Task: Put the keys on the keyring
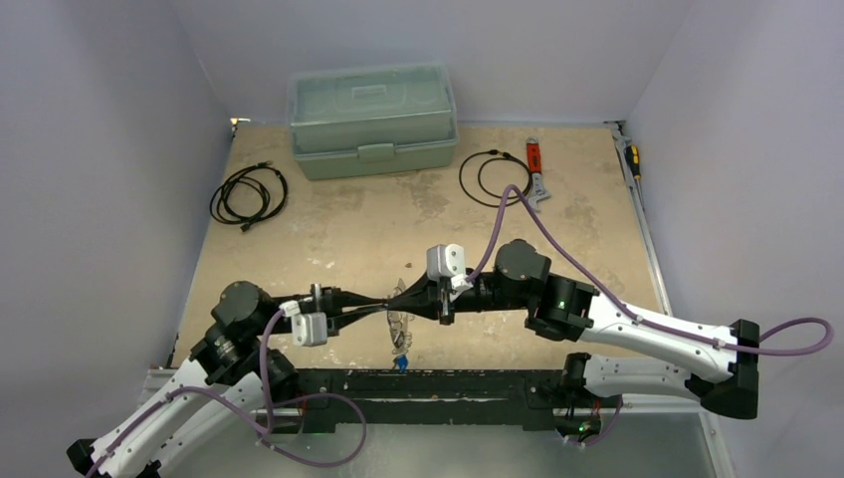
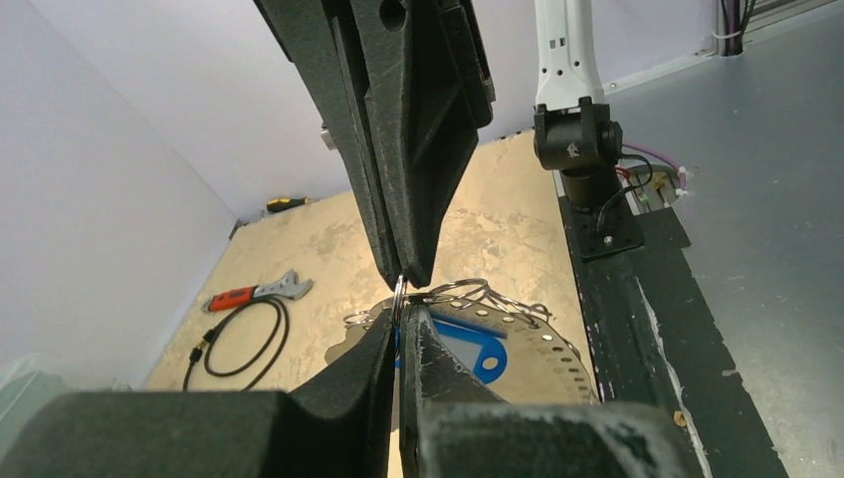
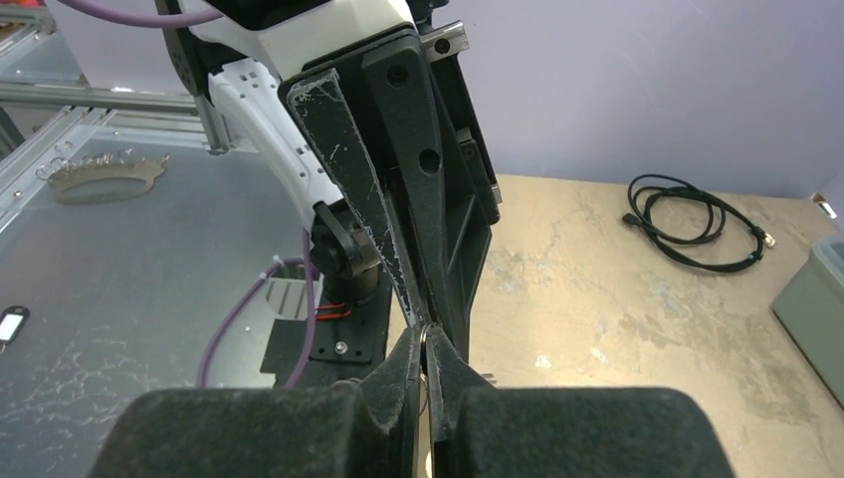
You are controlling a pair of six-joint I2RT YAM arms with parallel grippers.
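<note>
One keyring [image 2: 399, 292], edge-on, upright.

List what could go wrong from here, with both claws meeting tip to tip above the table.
1. The keyring is pinched only at the extreme tips of the left claw and right claw; a slight twist or pull could let the slender loop slip and drop.
2. The claws' tips almost touch, so closing in further risks a collision.
3. The tips hide most of the loop, so alignment is hard to verify.
</note>
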